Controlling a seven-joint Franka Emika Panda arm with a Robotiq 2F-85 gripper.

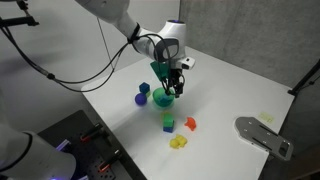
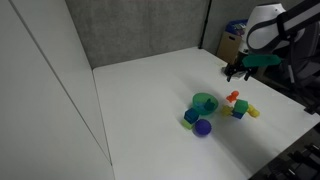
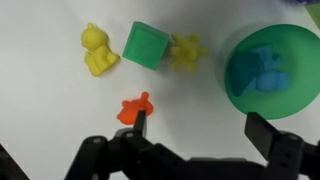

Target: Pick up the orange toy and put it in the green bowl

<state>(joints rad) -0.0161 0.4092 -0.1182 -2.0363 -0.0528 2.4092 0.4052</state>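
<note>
The gripper (image 3: 200,132) hangs above the white table (image 1: 230,90) with its jaws wide apart and nothing between them. In the wrist view the two dark fingers come in from the bottom edge. The orange toy (image 3: 134,108) lies on the table at the lower centre-left of that frame, just beside the tip of one finger, so it is not yet between the fingers. I think the jaws are kept open so they can go around the toy once the arm moves a little sideways and down.

The green bowl (image 3: 270,70) is at the right edge of the wrist frame, well apart from the toy. It is round, shallow and smooth plastic. A bluish shape shows in it (inside or seen through the wall, I cannot tell).

The orange toy is small, flat and irregular, with little arms sticking out, so I judge the grasp needs care.

Along the top stand a yellow toy (image 3: 97,50) and a square green block (image 3: 146,43). In an exterior view a purple ball (image 2: 203,128) lies near the bowl.
</note>
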